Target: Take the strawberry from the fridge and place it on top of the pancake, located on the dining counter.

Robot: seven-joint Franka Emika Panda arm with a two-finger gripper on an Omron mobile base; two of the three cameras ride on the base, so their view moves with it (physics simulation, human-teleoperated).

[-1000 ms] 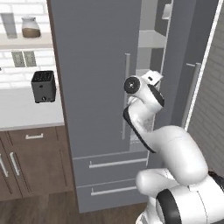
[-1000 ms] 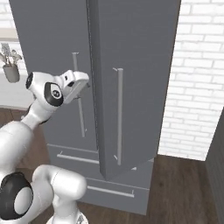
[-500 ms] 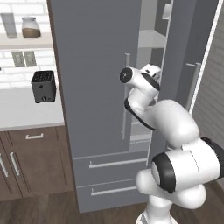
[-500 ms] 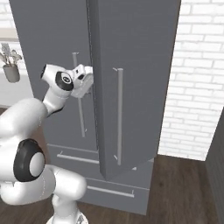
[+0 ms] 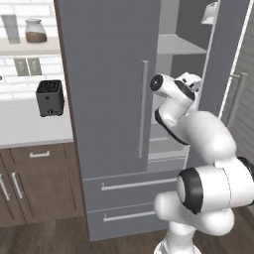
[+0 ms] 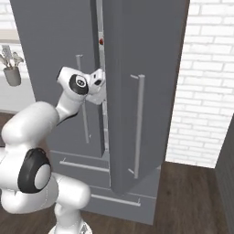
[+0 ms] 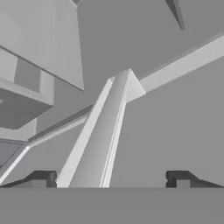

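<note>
Jaws spread apart inside the fridge [image 5: 114, 99]; toaster [image 5: 49, 97] sits on worktop [image 5: 25, 126] alongside.

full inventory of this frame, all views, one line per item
fridge: 1, matte grey, centre; left door shut, right door ajar, pale shelves inside, two lower drawers.
strawberry: 1, dark red, tiny, in the gap between the doors, high up.
toaster: 1, black, on the white worktop left of the fridge.
cabinets: dark brown wood, under the worktop.
jars: 2, one clear, one with brown contents, on the upper shelf at left.
utensil holder: 1, grey pot, far left.
brick wall: white, right of the fridge.
gripper: 1, dark tips apart, at the door gap.
</note>
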